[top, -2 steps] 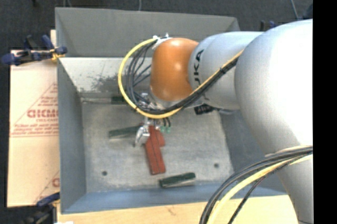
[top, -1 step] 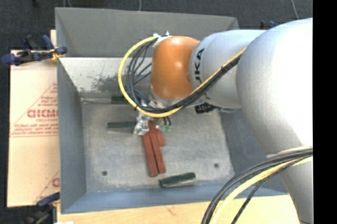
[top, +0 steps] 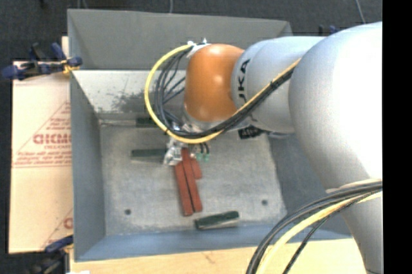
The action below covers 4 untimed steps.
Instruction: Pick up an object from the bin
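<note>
- Camera view: the grey bin (top: 87, 157) fills the middle of the frame, with steep walls and a flat, speckled floor.
- The arm (top: 322, 105) comes in from the right of the frame. Its orange cover (top: 207, 81) sits over the upper middle of the bin, with yellow and black cables (top: 154, 83) looped round its left side.
- The gripper (top: 177, 155) shows as a small silvery tip just below the cover, low over the middle of the floor. The cover and cables hide most of it, so I cannot tell whether it is spread or pressed together, or whether it pinches anything.
- Nearest to it is a pair of red-brown bars (top: 188, 192). They are long, narrow and flat-sided and lie tight side by side.
- The pair runs from right beside the gripper tip down toward the lower middle of the floor, leaning slightly to the right at the bottom.
- The upper end of the pair is at the gripper tip. I cannot tell whether they touch.
- A dark green bar (top: 147, 153) lies flat just left of the gripper, pointing toward it.
- A second green bar (top: 217, 220) lies near the front wall, below the red-brown pair and apart from it.
- A third dark bar (top: 143, 120) lies at the foot of the back wall, partly under the cables.
</note>
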Motion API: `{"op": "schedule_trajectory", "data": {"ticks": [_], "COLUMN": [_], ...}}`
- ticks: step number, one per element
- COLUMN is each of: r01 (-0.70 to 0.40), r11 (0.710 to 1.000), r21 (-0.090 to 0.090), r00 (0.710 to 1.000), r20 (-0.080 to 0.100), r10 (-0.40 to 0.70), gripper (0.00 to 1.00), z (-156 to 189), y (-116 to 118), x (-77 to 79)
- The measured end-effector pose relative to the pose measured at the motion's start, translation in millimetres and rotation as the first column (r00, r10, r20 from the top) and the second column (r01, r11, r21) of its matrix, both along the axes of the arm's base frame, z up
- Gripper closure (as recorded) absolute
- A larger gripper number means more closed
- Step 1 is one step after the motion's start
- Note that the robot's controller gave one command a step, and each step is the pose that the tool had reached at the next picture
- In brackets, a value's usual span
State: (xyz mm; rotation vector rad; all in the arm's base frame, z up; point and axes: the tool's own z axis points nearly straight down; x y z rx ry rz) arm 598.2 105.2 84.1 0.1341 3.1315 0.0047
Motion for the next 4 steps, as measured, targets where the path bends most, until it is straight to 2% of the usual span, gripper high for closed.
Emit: {"op": "schedule_trajectory", "data": {"ticks": [2, 4], "r01": [0.0, 0.001], "r11": [1.0, 1.0], "r21": [-0.002, -0.001], "r00": [1.0, 1.0], "r20": [-0.012, -0.005], "r10": [0.0, -0.001], "gripper": [1.0, 1.0], "z": [22.6, 50.9], "y": [-0.7, -0.7], "x": [-2.9, -1.0]}}
